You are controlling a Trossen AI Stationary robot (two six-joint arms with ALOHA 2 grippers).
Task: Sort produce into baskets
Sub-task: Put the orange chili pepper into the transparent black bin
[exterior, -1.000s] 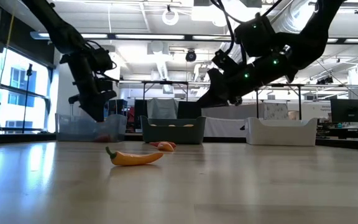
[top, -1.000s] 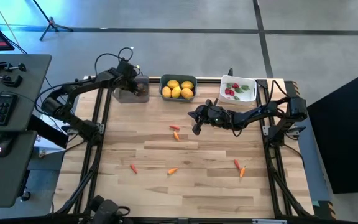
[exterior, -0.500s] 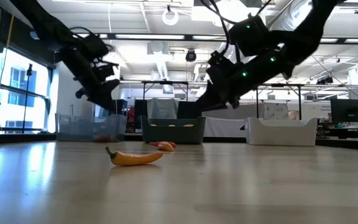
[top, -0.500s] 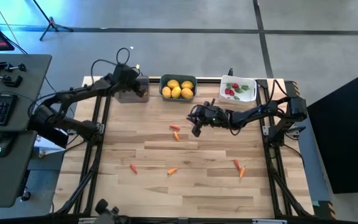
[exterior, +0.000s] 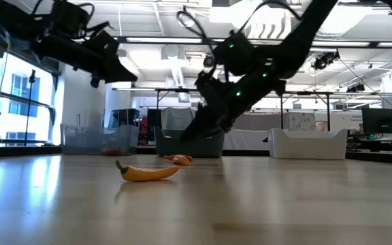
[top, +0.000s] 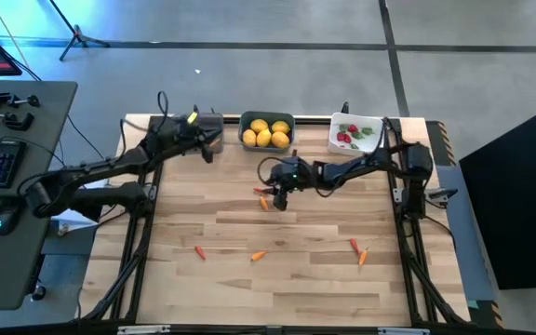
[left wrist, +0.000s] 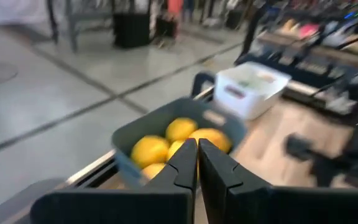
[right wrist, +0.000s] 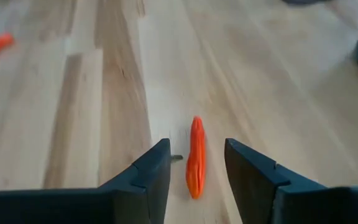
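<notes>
your right gripper (top: 275, 198) hangs low over the middle of the pale wooden slatted table (top: 277, 279), its two dark fingers (right wrist: 146, 177) spread apart. a thin red-orange toy pepper (right wrist: 195, 157) lies flat on the wood between them, touching neither finger as far as you can see. in the high view that gripper sits right at a pair of small peppers, one red and one orange, just below the middle bin.

your left gripper (top: 207, 149) is up at the far left of the table, beside the clear-grey rectangular bin (top: 205, 125), and its jaws are pressed together on nothing; you can see them meet in the left wrist view (left wrist: 197, 163).

along the far edge stand the three baskets: the clear-grey one, then the dark teal-blue rounded bin (top: 266, 131) holding several round yellow-orange lemon-like fruits (top: 264, 138), then the white rounded bin (top: 356, 134) with small red and green bits (top: 346, 135) inside.

loose produce on the near half of the table: a small red piece at the left (top: 200, 250), an orange pepper near the middle (top: 259, 255), and one red and one orange piece close together at the right (top: 358, 251). the low view shows a yellow-orange pepper-shaped piece (exterior: 147, 172) lying on the wood closest to that camera.
</notes>
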